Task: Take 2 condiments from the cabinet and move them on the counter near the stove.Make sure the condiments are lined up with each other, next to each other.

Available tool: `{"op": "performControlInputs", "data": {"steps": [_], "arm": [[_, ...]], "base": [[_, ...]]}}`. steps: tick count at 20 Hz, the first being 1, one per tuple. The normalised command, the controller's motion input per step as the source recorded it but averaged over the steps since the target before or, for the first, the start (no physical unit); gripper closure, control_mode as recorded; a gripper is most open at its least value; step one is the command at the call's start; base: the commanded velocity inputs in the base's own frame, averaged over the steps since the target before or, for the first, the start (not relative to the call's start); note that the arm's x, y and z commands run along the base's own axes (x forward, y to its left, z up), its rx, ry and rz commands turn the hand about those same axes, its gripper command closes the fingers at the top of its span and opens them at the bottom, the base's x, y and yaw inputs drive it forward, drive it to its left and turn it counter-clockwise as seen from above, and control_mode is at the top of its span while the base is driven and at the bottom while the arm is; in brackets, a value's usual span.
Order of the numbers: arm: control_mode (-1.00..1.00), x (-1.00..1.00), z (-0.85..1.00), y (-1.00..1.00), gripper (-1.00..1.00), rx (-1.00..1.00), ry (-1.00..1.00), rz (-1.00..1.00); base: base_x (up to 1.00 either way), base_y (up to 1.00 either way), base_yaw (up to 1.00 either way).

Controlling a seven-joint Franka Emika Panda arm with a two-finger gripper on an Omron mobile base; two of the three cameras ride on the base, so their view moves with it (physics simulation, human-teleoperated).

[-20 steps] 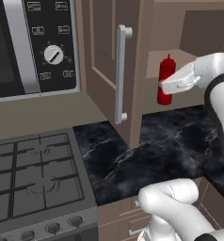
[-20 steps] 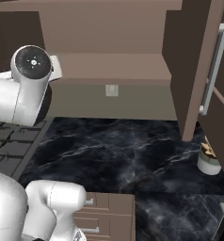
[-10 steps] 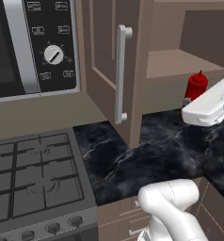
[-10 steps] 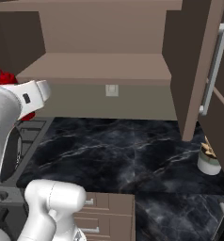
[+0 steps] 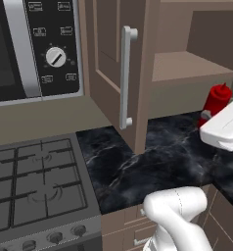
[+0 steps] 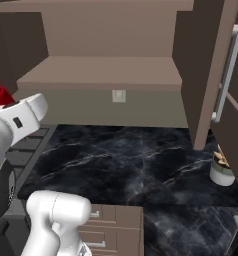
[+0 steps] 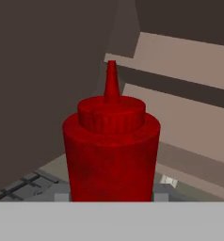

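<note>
The hand point(image 7: 111, 196) pinches the red squeeze bottle point(image 7: 111, 150) low on its body, its tips at either side of the base, the bottle upright with its narrow cap pointing up. From the left base view the bottle point(image 5: 215, 103) is held above the black counter point(image 5: 152, 162), in front of the open cabinet's shelf point(image 5: 187, 66). The cabinet door point(image 5: 116, 63) stands open beside the stove point(image 5: 35, 186). A small pale jar point(image 6: 222, 169) sits on the counter's far right.
</note>
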Motion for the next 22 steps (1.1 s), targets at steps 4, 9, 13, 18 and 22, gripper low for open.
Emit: {"op": "performControlInputs", "data": {"steps": [4,9,13,18,22], "arm": [[-1.00,-0.02,-0.06,-0.03,1.00,0.01,0.07,0.00],[-1.00,0.06,-0.17,-0.01,1.00,0.07,0.21,0.00],[-1.00,0.18,-0.22,-0.01,1.00,0.07,0.14,0.00],[-1.00,0.05,-0.16,-0.01,1.00,0.01,0.02,-0.01],[-1.00,0.00,-0.19,0.00,1.00,0.00,-0.01,0.00]], "base": [[0.00,0.00,0.00],[0.00,0.00,0.00],[0.00,0.00,0.00],[0.00,0.00,0.00],[0.00,0.00,0.00]]}}
